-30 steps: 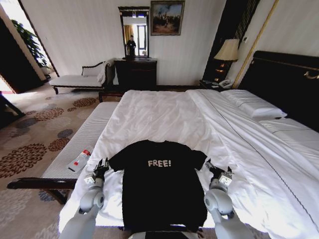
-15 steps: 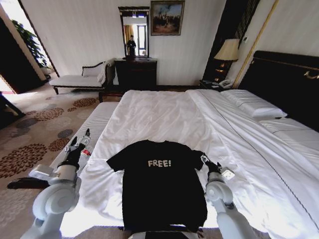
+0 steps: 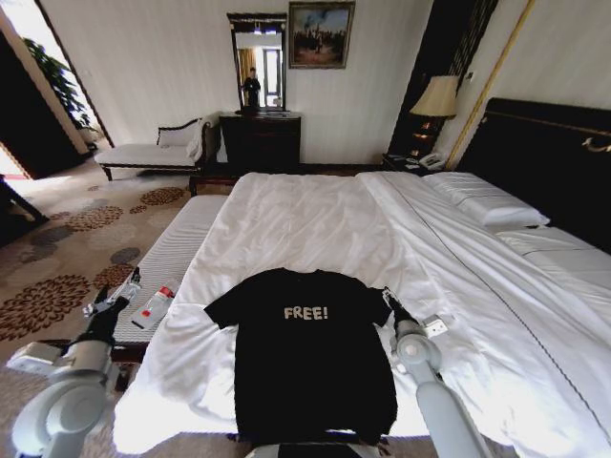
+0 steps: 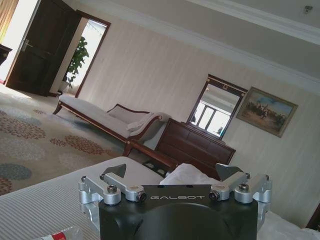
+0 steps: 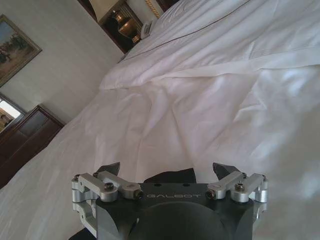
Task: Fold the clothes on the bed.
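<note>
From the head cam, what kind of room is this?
Likely a hotel bedroom: a double bed with white bedding, a bedside lamp with a phone, plus a chaise and a patterned carpet.

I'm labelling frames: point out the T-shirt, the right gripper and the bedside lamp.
T-shirt (image 3: 310, 367): head view, plain black front below the lettering.
Right gripper (image 3: 389, 301): head view, between its fingers, at the shirt's sleeve.
Bedside lamp (image 3: 438, 95): head view, its shade.

We are seeing the bed (image 3: 315, 215) carrying a black T-shirt (image 3: 310, 348) lying flat, with white pillows (image 3: 487, 202) resting near the headboard.
</note>
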Robot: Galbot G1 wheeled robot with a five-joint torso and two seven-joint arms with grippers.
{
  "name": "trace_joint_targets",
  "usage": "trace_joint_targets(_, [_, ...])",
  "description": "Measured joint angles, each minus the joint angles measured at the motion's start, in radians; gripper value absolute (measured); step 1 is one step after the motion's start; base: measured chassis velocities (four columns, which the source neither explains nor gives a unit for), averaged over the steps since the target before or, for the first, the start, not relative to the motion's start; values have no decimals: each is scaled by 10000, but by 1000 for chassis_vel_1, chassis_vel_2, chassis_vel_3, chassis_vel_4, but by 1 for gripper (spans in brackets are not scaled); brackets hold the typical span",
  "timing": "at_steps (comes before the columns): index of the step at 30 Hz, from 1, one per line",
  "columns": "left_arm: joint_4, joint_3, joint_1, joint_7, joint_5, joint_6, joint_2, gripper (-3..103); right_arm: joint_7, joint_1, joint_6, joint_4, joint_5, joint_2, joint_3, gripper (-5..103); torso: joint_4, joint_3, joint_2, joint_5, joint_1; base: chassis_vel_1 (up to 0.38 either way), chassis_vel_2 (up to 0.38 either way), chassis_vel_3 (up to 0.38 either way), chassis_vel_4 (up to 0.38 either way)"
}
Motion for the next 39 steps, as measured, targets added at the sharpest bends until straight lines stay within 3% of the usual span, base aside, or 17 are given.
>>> trace_joint_targets(1, [0,0,0,0,0,0,0,100,0,0,0,0,0,0,0,100,0,0,0,0,0,0,0,0,0])
trace_joint_targets(5, [-218,149,-107,-120,47,1,42,100,-1716,337,874,-1476,341,-115,1,100,-1,0,-1,0,1,0,0,0,0])
trace_joint_targets(6, [-218,149,-107,-120,47,1,42,100,-1716,337,874,-1476,341,-115,1,100,-1,0,-1,0,1,0,0,0,0])
trace_joint_targets(9, [-346,221,-102,-180,53,7,27,100,-2825,679,1377,-2591,759,-95,-7,100,-2,0,-2,0,0,0,0,0,0])
trace_joint_targets(15, [-351,311,-10,-196,173,-3,-27,100,-4048,932,1767,-3094,1790,97,21,103,0,0,-2,-2,1,0,0,0,0])
trace_joint_targets(21, [-313,309,-3,-211,180,-27,-31,100,-4211,982,1816,-3032,1951,244,23,93,1,0,-1,-3,0,0,0,0,0])
trace_joint_targets(25, [-304,327,0,-226,180,-34,-47,100,-4082,947,1814,-3024,1842,314,17,71,0,0,-3,-2,0,0,0,0,0])
trace_joint_targets(27, [-297,330,4,-227,180,-36,-48,100,-4064,939,1813,-3022,1828,320,20,71,-1,0,-2,-2,0,0,0,0,0])
trace_joint_targets(33, [-258,381,59,-230,199,-70,-76,100,-3914,828,1793,-2884,1759,330,83,44,0,0,-1,-3,0,0,0,0,0])
trace_joint_targets(39, [-227,421,63,-226,229,-91,-103,100,-3888,776,1771,-2846,1719,332,97,28,0,0,-2,-2,0,0,0,0,0])
